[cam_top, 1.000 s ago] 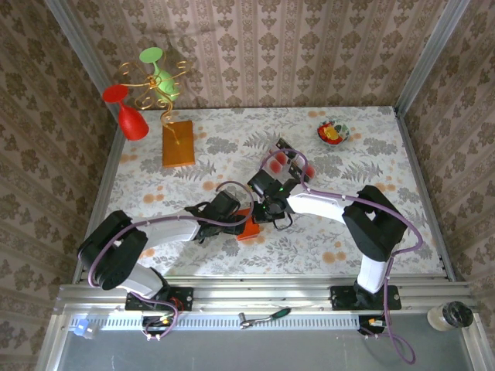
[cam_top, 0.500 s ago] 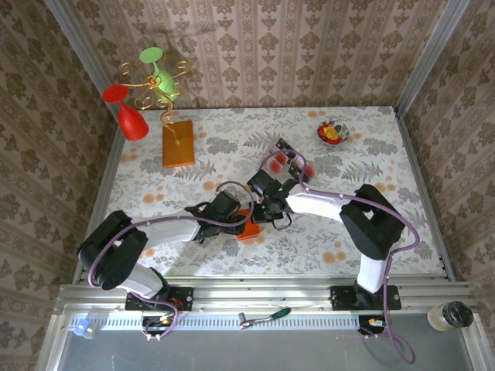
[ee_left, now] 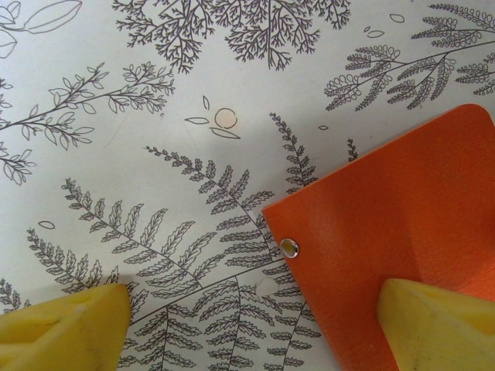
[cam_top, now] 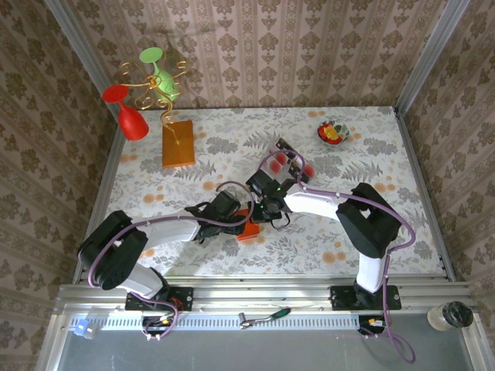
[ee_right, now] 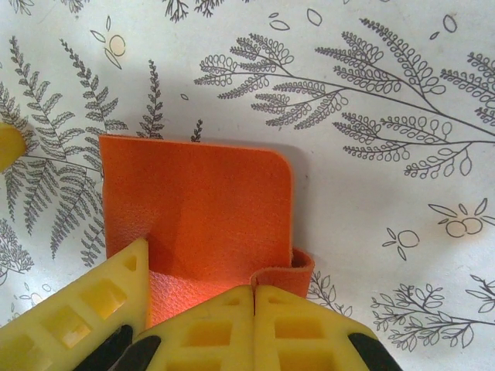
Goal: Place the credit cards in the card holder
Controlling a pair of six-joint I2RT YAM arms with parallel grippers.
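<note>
The orange card holder [cam_top: 247,229] lies on the fern-patterned table between both arms. In the right wrist view the card holder [ee_right: 201,201] lies flat while one edge curls up, and my right gripper [ee_right: 254,297] is shut on that raised flap. From above, the right gripper [cam_top: 261,215] sits at the holder's far right side. My left gripper [ee_left: 255,325] is open, one finger [ee_left: 433,325] resting over the card holder [ee_left: 402,232] and the other over bare table. The left gripper [cam_top: 238,219] comes in from the left. The red and black credit cards [cam_top: 288,161] lie behind the right arm.
An orange-brown block [cam_top: 178,143] bearing a gold wire stand with a red glass [cam_top: 128,116] and a green glass [cam_top: 161,71] stands at the back left. A small bowl [cam_top: 333,132] sits at the back right. Patterned walls close in three sides.
The right gripper has edged slightly left and nearer over the card holder. The left arm and the holder stay about where they were.
</note>
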